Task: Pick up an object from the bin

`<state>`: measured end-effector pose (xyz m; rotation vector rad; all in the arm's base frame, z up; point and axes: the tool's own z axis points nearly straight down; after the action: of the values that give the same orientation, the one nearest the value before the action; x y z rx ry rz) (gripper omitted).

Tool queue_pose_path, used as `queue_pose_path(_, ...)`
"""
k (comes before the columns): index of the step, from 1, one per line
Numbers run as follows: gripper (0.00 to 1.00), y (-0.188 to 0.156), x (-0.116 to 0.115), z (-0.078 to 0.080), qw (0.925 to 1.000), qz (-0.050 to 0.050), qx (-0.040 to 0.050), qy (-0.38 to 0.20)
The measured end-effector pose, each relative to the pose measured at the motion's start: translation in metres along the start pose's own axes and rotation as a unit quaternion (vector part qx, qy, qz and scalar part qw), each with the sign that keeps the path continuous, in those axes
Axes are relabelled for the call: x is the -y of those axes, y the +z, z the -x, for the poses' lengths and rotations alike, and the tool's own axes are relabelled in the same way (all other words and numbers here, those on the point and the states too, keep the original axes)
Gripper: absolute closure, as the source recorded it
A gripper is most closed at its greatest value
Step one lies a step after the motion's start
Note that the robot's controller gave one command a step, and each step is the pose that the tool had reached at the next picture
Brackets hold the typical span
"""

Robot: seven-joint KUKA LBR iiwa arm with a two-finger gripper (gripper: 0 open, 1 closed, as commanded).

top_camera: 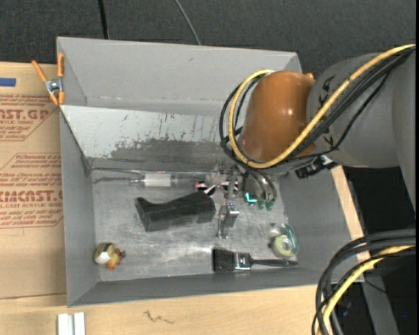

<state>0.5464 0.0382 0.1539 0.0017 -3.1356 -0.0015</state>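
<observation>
Just right of black wedge point(173, 211), robot arm point(279, 117), brush point(232, 260) nearby.

arm point(377, 117): grey casing | wrist cover point(276, 114): orange dome | cables point(229, 121): black and yellow loops

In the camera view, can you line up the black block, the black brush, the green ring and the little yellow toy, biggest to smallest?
1. black block
2. black brush
3. green ring and yellow toy: they look about the same, so I won't rank them.
</observation>
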Motion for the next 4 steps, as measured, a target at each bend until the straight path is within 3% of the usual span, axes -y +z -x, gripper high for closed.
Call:
queue_pose_path(1, 0.0, -0.003, 0.0, 0.002, 1.0, 0.0, 0.0035, 0.0)
queue_pose_path(2, 1.0, 0.074, -0.001, 0.046, 0.9987, -0.002, -0.014, -0.049)
queue_pose_path(3, 1.0, 0.074, -0.001, 0.047, 0.9987, -0.002, -0.0134, -0.049)
queue_pose_path(4, 1.0, -0.033, -0.005, 0.041, 0.9994, 0.0, 0.0043, -0.033)
